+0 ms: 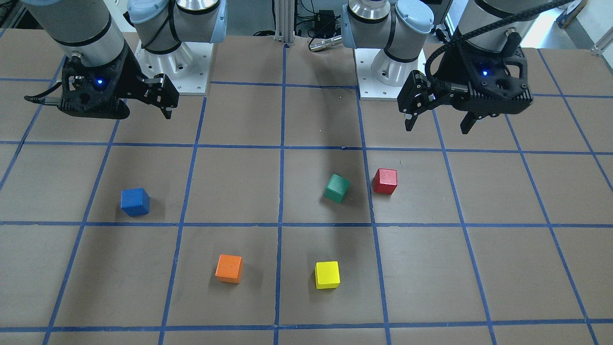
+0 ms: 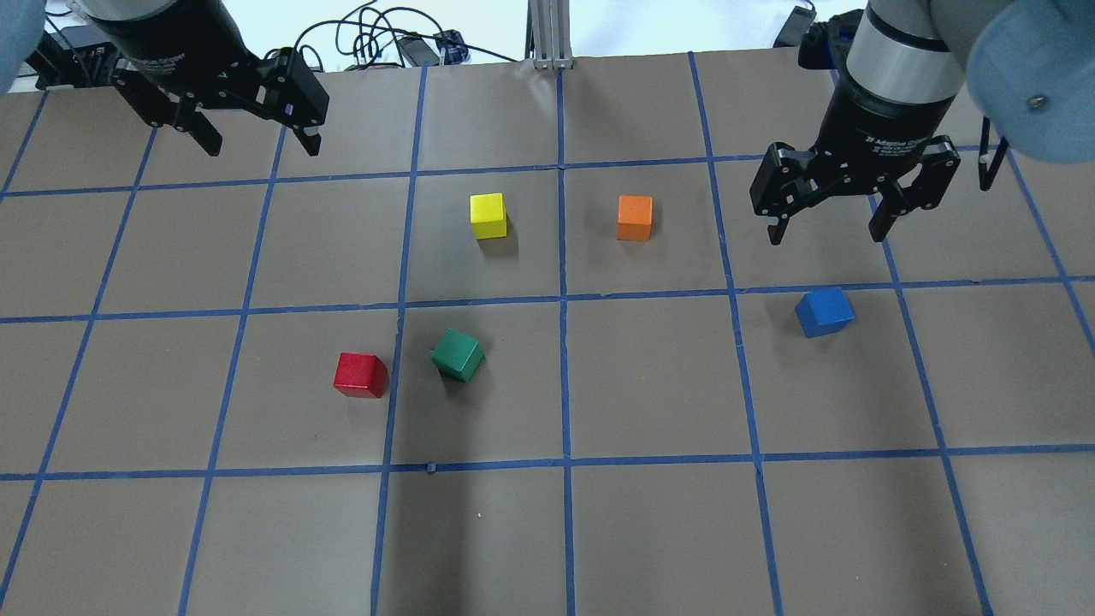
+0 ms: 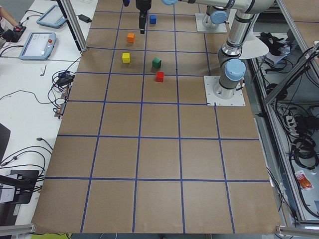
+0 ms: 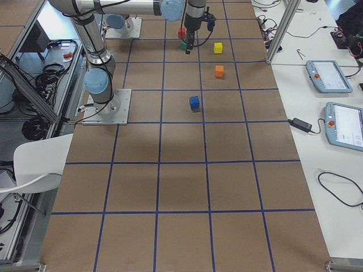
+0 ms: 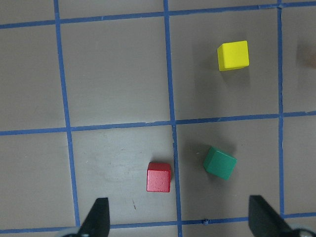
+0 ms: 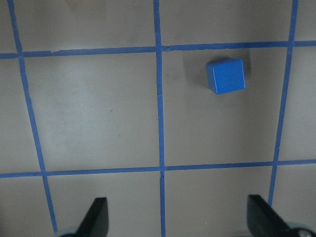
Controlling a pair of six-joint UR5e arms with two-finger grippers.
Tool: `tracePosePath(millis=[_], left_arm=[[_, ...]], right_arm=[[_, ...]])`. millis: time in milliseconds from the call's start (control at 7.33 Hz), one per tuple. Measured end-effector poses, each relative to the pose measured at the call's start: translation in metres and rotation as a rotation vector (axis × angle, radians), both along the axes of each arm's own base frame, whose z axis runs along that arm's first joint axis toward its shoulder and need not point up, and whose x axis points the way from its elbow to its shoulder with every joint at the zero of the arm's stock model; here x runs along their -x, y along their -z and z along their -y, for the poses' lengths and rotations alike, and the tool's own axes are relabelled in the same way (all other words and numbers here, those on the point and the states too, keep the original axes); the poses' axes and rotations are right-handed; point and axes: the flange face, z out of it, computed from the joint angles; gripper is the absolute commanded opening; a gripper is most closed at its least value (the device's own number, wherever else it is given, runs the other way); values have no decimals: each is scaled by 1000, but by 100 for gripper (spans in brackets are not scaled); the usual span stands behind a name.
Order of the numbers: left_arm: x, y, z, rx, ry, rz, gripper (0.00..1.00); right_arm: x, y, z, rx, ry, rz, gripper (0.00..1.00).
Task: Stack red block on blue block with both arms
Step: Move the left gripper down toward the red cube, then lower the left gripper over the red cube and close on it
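The red block (image 2: 360, 375) lies on the table left of centre, beside the green cube. It also shows in the left wrist view (image 5: 159, 177), above and between the open fingers. The blue block (image 2: 824, 311) lies on the right side and shows in the right wrist view (image 6: 225, 75). My left gripper (image 2: 261, 145) is open and empty, raised high near the red block. My right gripper (image 2: 827, 233) is open and empty, raised short of the blue block.
A green cube (image 2: 458, 354) lies tilted just right of the red block. A yellow cube (image 2: 488, 216) and an orange cube (image 2: 635, 217) lie farther out near the centre. The brown table (image 2: 650, 530) has a blue tape grid. The arm bases (image 1: 177, 67) stand at the robot's edge.
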Motion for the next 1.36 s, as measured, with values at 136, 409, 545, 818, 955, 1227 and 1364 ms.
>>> tracePosePath(millis=[136,409,545,818,955,1227,1364], left_arm=[[0,2,-2,-15,0,1,100],[1,13,-7,-49,4,0,100],[-1,29,-7,-79,3,-1,100],[-12,80,-8,-136,24,-6,100],[-15,112,-12,-159,43,-8,100],[-17,192,-25,-178,109,-9,100],[-17,223,-31,-161,128,-7,100]], right_arm=[[0,-1,-1,4,0,1,100],[0,-3,-1,17,1,1,100],[1,-3,-1,19,2,1,100],[1,-4,-1,19,2,1,100],[1,-3,-1,18,2,1,100],[1,-2,-1,15,2,0,100],[1,-2,-1,14,1,0,100]])
